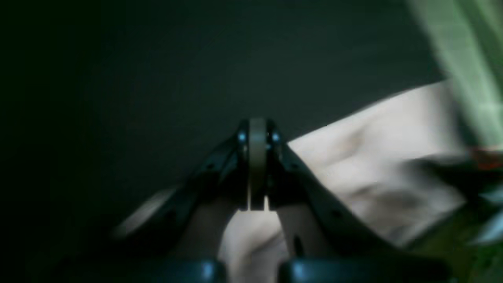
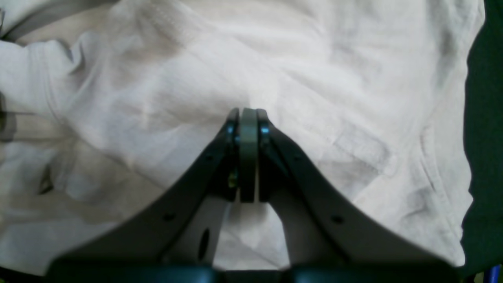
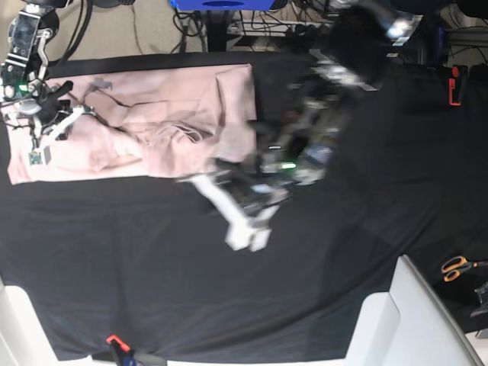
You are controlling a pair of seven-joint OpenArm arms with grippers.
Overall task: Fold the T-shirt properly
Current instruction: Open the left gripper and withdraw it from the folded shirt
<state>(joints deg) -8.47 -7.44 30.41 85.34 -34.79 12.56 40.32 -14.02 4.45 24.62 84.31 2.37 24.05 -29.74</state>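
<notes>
Pink cotton: the T-shirt (image 3: 130, 126) lies bunched and part-folded on the black cloth (image 3: 229, 290) covering the counter, mostly under and ahead of the right jaws.
Right jaws (image 2: 248, 153): pressed together above the shirt; no fabric shows between the tips.
Left jaws (image 1: 257, 165): together, blurred, tips over bare cloth; the T-shirt (image 1: 377, 165) edge lies just to their right and beneath them. Whether any fabric is pinched cannot be told.
Risk, empty closure: if the left jaws have shut beside the hem, a lift would carry nothing.
Risk, skewed fold: wrinkles below the right jaws could be creased in.
Risk, drag: pulling one edge alone may slide the whole shirt.
</notes>
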